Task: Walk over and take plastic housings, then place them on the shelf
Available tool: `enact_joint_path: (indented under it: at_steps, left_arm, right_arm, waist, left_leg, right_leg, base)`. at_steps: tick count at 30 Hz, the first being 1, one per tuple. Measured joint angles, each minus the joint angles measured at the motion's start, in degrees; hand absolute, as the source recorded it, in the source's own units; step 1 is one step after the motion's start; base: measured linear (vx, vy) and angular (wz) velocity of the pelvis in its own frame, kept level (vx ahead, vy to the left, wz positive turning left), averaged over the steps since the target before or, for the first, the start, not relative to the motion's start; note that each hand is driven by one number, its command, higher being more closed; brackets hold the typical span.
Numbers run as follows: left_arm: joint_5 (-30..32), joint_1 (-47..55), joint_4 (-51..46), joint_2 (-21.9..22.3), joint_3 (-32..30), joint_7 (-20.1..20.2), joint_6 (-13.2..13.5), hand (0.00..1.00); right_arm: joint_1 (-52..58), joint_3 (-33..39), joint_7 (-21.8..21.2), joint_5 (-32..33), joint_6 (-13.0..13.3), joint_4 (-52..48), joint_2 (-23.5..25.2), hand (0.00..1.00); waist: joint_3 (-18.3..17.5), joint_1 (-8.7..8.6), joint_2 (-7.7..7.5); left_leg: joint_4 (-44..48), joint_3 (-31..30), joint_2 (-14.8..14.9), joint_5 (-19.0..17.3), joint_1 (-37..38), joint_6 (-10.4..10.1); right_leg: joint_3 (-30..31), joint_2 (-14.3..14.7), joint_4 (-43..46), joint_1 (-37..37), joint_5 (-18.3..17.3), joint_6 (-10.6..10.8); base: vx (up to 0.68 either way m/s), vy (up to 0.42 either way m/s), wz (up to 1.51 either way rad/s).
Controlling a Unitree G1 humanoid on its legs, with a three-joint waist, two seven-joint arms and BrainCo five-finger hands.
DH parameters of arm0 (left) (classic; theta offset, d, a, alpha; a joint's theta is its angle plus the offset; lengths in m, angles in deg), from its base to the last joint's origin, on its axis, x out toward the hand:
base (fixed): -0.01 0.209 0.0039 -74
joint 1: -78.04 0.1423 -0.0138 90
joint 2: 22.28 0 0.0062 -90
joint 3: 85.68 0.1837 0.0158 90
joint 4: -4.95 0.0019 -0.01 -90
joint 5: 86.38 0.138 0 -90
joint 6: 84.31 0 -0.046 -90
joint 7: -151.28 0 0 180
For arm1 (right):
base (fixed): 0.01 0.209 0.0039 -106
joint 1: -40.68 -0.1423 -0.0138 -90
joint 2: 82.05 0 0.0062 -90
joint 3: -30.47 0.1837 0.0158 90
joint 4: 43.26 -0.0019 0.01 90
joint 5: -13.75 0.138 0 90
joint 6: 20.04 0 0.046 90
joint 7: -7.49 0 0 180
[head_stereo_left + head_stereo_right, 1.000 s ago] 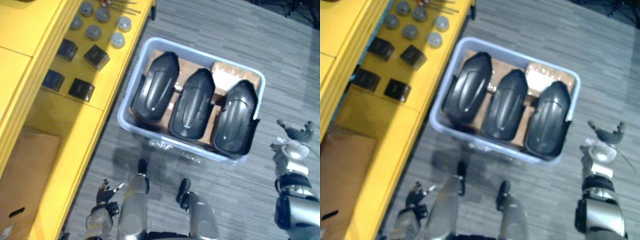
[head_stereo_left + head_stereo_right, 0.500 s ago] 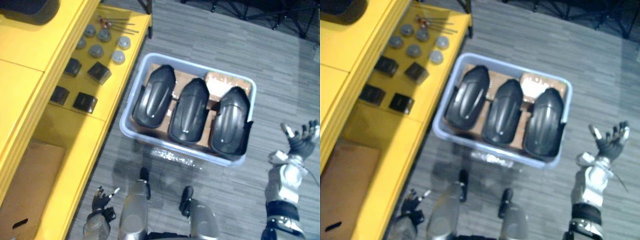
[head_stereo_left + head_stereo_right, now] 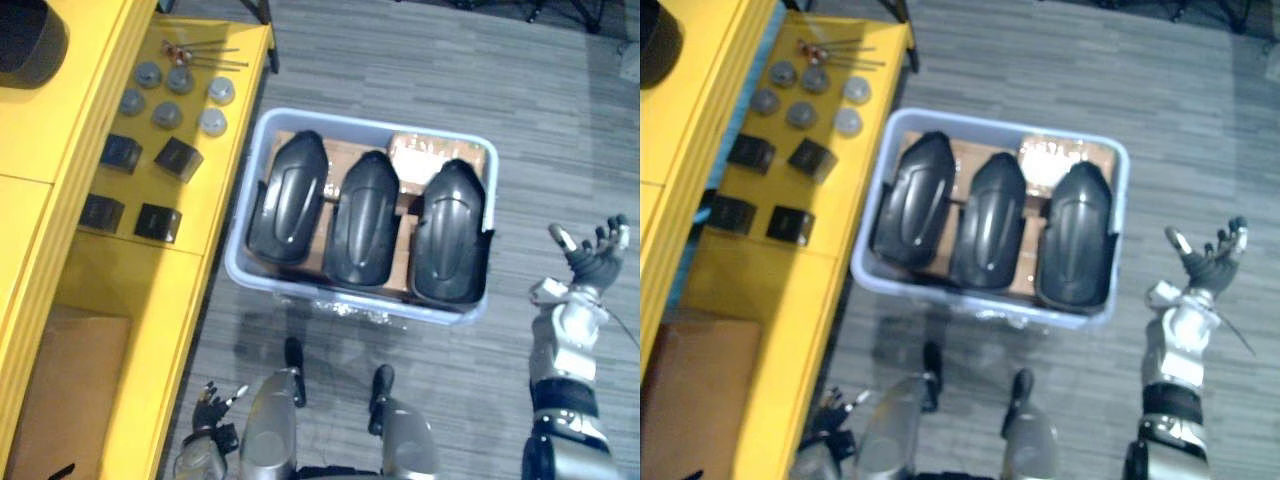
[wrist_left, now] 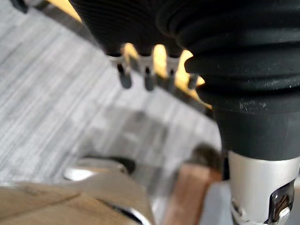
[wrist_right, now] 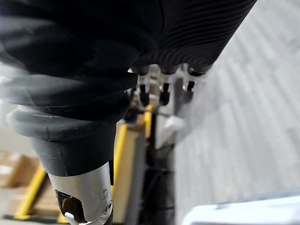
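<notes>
Since a second ago the right robot hand [image 3: 588, 262] has turned palm-up and its fingers have stayed spread. The whole picture has shifted too, which is the camera moving, and the three housings lie in the bin as they did before. That robot hand now hangs over the grey carpet floor [image 3: 400, 60] to the right of the bin [image 3: 238, 258], apart from it, fingers spread and holding nothing. Its own wrist view shows dark fingertips [image 5: 143, 97] in a loose row with nothing between them.

The bin is pale blue plastic and stands on the floor. Inside it three black plastic housings lie side by side, rounded backs up: the left housing [image 3: 287, 198], the middle housing [image 3: 362, 220] and the right housing [image 3: 448, 232]. They touch or nearly touch one another and rest on brown cardboard [image 3: 435, 155], which shows at the far right corner of the bin.

Left of the bin runs the yellow shelf [image 3: 190, 250], its edge just beside the bin's left wall. On it, level with the bin's far end, lie grey round caps [image 3: 167, 114], thin rods [image 3: 205, 55] beyond them, and black blocks [image 3: 158, 221] nearer. A cardboard box [image 3: 70, 390] sits on a lower level of the shelf.

The left robot hand [image 3: 212, 408] hangs low, nearer than the bin and by the shelf's edge, its fingers [image 4: 124, 77] loose and empty.
</notes>
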Motion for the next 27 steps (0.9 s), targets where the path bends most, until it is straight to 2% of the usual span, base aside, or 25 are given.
enact_joint_path:
  at_steps: [3, 8, 13, 14, 15, 17, 19, 22, 27]
  left_arm:
    - [-1.6, 0.0, 1.8, 0.5, 1.1, 0.2, 0.0, 0.00]
    - [-2.0, 0.0, 2.8, 0.7, 1.2, 1.4, 0.0, 0.00]
    - [-3.1, -0.3, 3.0, 0.7, 1.5, 2.8, -0.1, 0.00]
    - [-4.1, -1.6, 3.9, 0.6, 3.5, 4.6, -0.1, 0.00]
    - [-4.1, -1.8, 3.9, 0.6, 3.6, 4.9, -0.2, 0.00]
    - [-4.2, -1.8, 3.9, 0.6, 3.6, 5.1, -0.2, 0.00]
    - [-4.2, -1.9, 3.9, 0.6, 3.6, 5.1, -0.2, 0.00]
    - [-4.3, -1.9, 3.9, 0.5, 3.8, 5.2, -0.4, 0.00]
    - [-6.0, -1.9, 3.9, 0.0, 5.8, 5.1, -0.4, 0.00]
  right_arm:
    - [-3.2, -1.0, -0.1, 0.1, -1.7, 4.4, -1.8, 0.00]
    - [-7.4, -4.2, -0.6, 0.1, -3.5, 7.6, -4.2, 0.00]
    - [-9.4, -6.5, -3.3, 0.0, -5.4, 10.6, -6.3, 0.00]
    - [-10.5, -7.7, -5.4, -0.1, -7.1, 11.0, -8.4, 0.00]
    - [-11.0, -8.6, -5.5, -0.1, -7.8, 11.2, -8.7, 0.00]
    - [-11.8, -9.6, -6.4, -0.2, -9.7, 12.6, -9.0, 0.00]
    - [-12.1, -9.6, -6.6, -0.2, -10.1, 13.2, -9.1, 0.00]
    - [-13.0, -9.8, -8.8, -0.1, -14.9, 15.2, -9.6, 0.00]
    - [-14.3, -11.1, -10.9, -0.2, -17.6, 19.5, -10.0, 0.00]
  waist:
    - [-0.6, 0.11, 1.14]
    - [-0.6, 0.14, 1.41]
    - [-0.4, 0.05, 1.92]
    - [0.0, 0.07, 3.61]
    - [0.1, 0.05, 3.80]
    - [0.1, 0.04, 3.84]
    - [0.1, 0.05, 3.87]
    - [0.1, 0.03, 3.89]
    - [0.3, 0.11, 4.27]
  left_leg:
    - [-1.2, -0.2, -0.8, 1.2, -0.5, 0.3]
    - [-2.9, -0.6, -1.5, 3.0, -0.9, 0.7]
    - [-4.5, -0.9, -2.3, 4.3, -1.0, 1.2]
    - [-4.7, -1.1, -2.7, 5.1, -1.7, 1.5]
    - [-5.0, -1.1, -2.7, 5.3, -1.7, 1.6]
    - [-5.1, -1.1, -2.6, 5.5, -1.7, 1.4]
    - [-5.2, -1.1, -2.5, 5.5, -1.7, 1.4]
    - [-5.3, -1.0, -2.5, 5.6, -1.6, 1.3]
    - [-5.7, -0.9, -2.5, 5.8, -1.6, 1.2]
  right_leg:
    - [-0.1, -0.6, 1.0, -1.3, 0.0, 0.1]
    - [-0.3, -1.3, 2.3, -2.8, 0.0, 0.1]
    - [-0.6, -2.1, 3.9, -4.1, -0.1, 0.0]
    - [-1.0, -2.4, 4.7, -5.0, -0.1, 0.1]
    - [-1.0, -2.4, 4.7, -5.2, -0.1, 0.1]
    - [-1.0, -2.4, 4.7, -5.2, -0.1, 0.1]
    - [-1.0, -2.4, 4.7, -5.3, -0.1, 0.1]
    - [-0.9, -2.3, 4.7, -5.3, -0.1, 0.1]
    - [-0.9, -2.4, 4.7, -5.6, -0.1, 0.1]
  base:
    - [-0.06, 0.022, 0.09]
    - [-0.06, 0.025, 0.07]
    - [-0.05, 0.036, 0.07]
    - [-0.04, 0.034, 0.08]
    - [-0.04, 0.032, 0.08]
    - [0.00, 0.000, 0.00]
    - [0.00, 0.000, 0.00]
    - [0.01, 0.002, -0.01]
    - [0.00, 0.000, 0.00]
